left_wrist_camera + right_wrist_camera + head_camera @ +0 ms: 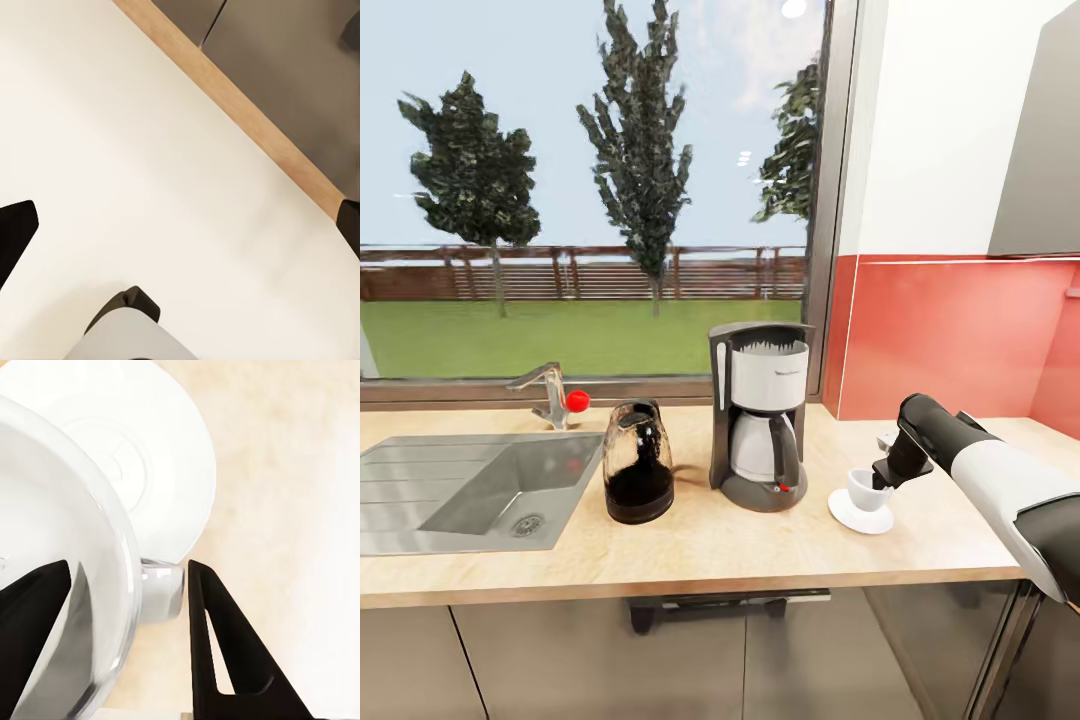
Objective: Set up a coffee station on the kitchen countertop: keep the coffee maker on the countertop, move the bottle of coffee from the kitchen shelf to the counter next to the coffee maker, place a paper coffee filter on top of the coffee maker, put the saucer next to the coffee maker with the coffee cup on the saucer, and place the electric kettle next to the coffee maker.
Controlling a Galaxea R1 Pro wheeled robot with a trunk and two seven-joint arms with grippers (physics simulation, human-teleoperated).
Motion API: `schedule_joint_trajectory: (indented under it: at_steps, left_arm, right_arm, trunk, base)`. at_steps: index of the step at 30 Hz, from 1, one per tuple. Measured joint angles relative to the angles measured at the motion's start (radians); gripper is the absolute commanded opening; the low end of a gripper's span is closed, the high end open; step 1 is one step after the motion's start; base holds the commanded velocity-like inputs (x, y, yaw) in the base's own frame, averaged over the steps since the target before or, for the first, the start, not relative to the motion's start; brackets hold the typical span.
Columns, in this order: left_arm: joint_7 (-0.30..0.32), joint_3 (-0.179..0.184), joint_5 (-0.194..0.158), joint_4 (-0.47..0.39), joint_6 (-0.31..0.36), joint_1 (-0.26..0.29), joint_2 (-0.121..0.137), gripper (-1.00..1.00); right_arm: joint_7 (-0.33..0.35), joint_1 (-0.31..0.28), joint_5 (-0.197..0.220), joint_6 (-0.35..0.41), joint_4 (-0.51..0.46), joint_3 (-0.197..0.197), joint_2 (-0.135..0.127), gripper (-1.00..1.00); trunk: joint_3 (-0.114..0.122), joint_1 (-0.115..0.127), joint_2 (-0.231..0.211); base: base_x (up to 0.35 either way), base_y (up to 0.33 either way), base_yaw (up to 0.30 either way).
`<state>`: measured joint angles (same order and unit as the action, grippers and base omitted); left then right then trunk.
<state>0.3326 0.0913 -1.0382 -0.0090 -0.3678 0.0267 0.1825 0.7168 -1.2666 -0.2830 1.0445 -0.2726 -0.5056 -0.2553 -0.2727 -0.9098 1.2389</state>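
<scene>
At lower right, the right claw [878, 478] is pinching the upright, glossy white coffee cup [863, 490], its rim between the fingers, held just above the round saucer [850, 514] on the wood-grain tabletop [760, 550]. Leftward, the coffee maker [760, 415] and domed glass electric kettle [637, 462] are standing upright.

A home kitchen, rendered in simulation — a light wood-grain countertop [690, 560] over glossy grey cabinet fronts [610, 655], with a steel sink [470, 490] and tap [550, 392] at left. A coffee maker [760, 415] and glass kettle [637, 462] stand before a wide window [590, 190] onto lawn and trees — red backsplash [950, 335] at right.
</scene>
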Motion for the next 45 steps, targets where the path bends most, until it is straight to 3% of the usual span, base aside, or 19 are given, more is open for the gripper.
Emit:
schedule_joint_trajectory:
  at_steps: [4,11,20,45]
  left_arm:
    - [0.0,0.0,0.001,0.0,0.003,0.0,0.0,1.0]
    - [-0.002,0.0,0.001,0.0,0.001,0.0,0.0,1.0]
    - [-0.005,0.002,0.003,0.0,0.001,0.0,-0.003,1.0]
    - [-0.008,0.002,0.003,0.0,0.001,0.0,-0.003,1.0]
  right_arm:
    - [0.0,0.0,-0.001,0.0,0.0,0.0,0.001,-1.0]
    - [0.0,0.0,-0.001,0.0,0.0,-0.001,0.001,-1.0]
    - [0.0,0.0,-0.001,0.0,0.0,-0.002,0.003,-1.0]
    - [-0.002,0.0,-0.002,0.0,0.0,-0.003,0.002,-1.0]
  trunk:
    - [-0.013,-0.015,0.028]
    - [-0.013,-0.015,0.028]
    - [-0.041,-0.05,0.091]
    - [-0.041,-0.05,0.091]
  base:
    - [0.0,0.0,0.0]
    - [0.0,0.0,0.0]
    - [0.0,0.0,0.0]
    - [0.0,0.0,0.0]
